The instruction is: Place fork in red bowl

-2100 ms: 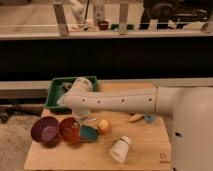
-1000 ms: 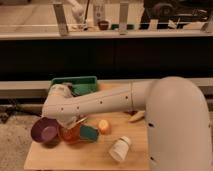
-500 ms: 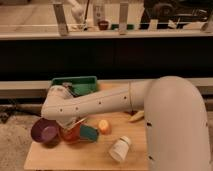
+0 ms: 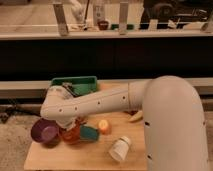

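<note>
The red bowl (image 4: 73,136) sits on the wooden table (image 4: 90,159) at the left, between the purple bowl (image 4: 44,132) and a teal object (image 4: 90,133). My white arm reaches in from the right and bends down at the left end. My gripper (image 4: 69,125) hangs right over the red bowl and hides only its back part. The fork is hidden; I cannot make it out at the gripper or in the bowl.
A green tray (image 4: 75,84) stands behind the arm at the table's back left. An orange (image 4: 103,126), a white cup (image 4: 120,148) lying on its side and a banana (image 4: 136,117) lie to the right of the bowls.
The arm swung left and came down over the red bowl between 2.1 s and 1.0 s ago. Since then it has hardly moved.
</note>
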You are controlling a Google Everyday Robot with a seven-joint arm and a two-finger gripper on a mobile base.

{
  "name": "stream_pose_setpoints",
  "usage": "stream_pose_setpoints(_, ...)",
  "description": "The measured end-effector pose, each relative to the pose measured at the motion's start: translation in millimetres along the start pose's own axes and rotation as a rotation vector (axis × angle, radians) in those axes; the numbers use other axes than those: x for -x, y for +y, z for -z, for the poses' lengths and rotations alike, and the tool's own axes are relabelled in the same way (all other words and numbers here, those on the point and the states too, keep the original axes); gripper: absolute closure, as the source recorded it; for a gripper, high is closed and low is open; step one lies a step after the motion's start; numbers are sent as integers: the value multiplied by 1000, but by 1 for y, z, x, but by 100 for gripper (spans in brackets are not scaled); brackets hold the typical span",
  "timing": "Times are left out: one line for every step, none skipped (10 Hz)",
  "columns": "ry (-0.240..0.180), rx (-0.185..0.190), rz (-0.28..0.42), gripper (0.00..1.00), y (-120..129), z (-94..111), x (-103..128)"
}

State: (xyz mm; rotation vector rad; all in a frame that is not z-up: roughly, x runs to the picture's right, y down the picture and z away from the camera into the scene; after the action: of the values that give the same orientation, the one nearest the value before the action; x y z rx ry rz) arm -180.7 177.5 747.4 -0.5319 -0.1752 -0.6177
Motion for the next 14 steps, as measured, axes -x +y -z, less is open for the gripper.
stream_pose_setpoints(1, 2, 0, 22, 0, 0, 0)
stream_pose_setpoints(2, 4, 1, 22, 0, -1, 1)
stream_pose_setpoints(3, 5, 0, 22, 0, -1, 0)
stream_pose_setpoints(3, 5, -4, 22, 0, -1, -1)
stream_pose_setpoints(3, 4, -8, 22, 0, 0, -1)
stream_pose_setpoints(-3, 2, -18, 22, 0, 0, -2)
stream_pose_setpoints(-34, -20, -40, 22, 1, 2, -6)
stream_pose_setpoints(-64, -33, -55, 22, 3, 2, -12)
stream_pose_setpoints(-98, -38, -65, 22, 4, 3, -13)
stream_pose_setpoints(-123, -47, -81, 22, 5, 4, -17)
stream_pose_setpoints(-126, -48, -82, 22, 5, 4, -16)
stream_pose_setpoints(-126, -49, -81, 22, 5, 4, -16)
stream_pose_setpoints(-125, -49, -82, 22, 5, 4, -17)
stream_pose_setpoints(-125, -48, -83, 22, 5, 4, -17)
